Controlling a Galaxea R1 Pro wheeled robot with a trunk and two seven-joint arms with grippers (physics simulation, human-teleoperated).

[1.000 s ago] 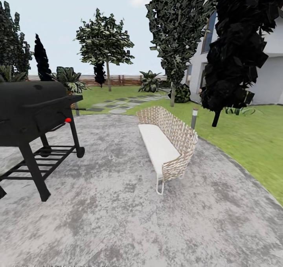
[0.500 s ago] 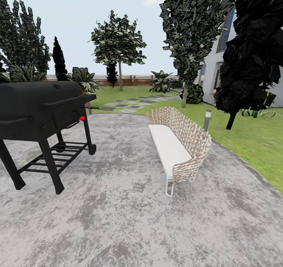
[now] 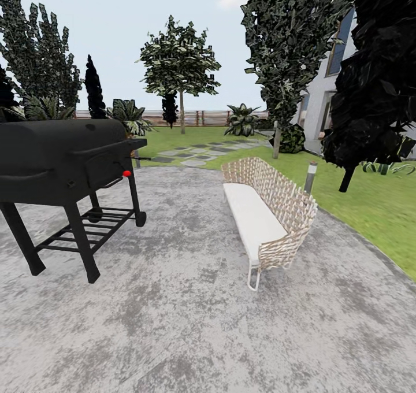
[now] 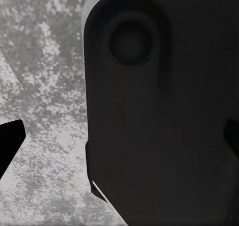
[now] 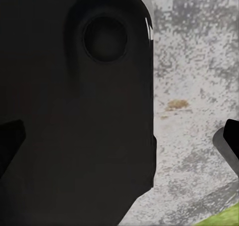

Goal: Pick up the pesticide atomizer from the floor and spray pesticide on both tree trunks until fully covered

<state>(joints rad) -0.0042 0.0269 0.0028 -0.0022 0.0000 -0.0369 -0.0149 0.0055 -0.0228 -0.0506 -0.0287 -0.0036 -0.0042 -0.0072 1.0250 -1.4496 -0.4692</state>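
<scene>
My left pincer [image 4: 119,138] is released: its two dark fingertips [image 4: 10,138] sit at opposite edges of the wrist picture, with nothing gripped between them. Just behind them stands a big matte black rounded panel with a round recess [image 4: 164,111], and beyond that lies mottled grey stone paving [image 4: 45,86]. My right pincer [image 5: 119,136] is spread the same way. It faces a like panel, with the paving past it and a sliver of green lawn [image 5: 226,217] at the far side.

From the head camera, well ahead of both pincers, a black barrel grill on a wheeled frame [image 3: 58,156] stands on the paving. A woven wicker bench with a white seat [image 3: 266,208] stands apart from it, and a short post light [image 3: 311,176] is just behind the bench. On the lawn farther out are a tall dark green leafy tree [image 3: 289,40], a black-leaved tree [image 3: 375,81], a white house [image 3: 323,92] and a brown slatted fence [image 3: 202,117]. I cannot tell where the atomizer lies.
</scene>
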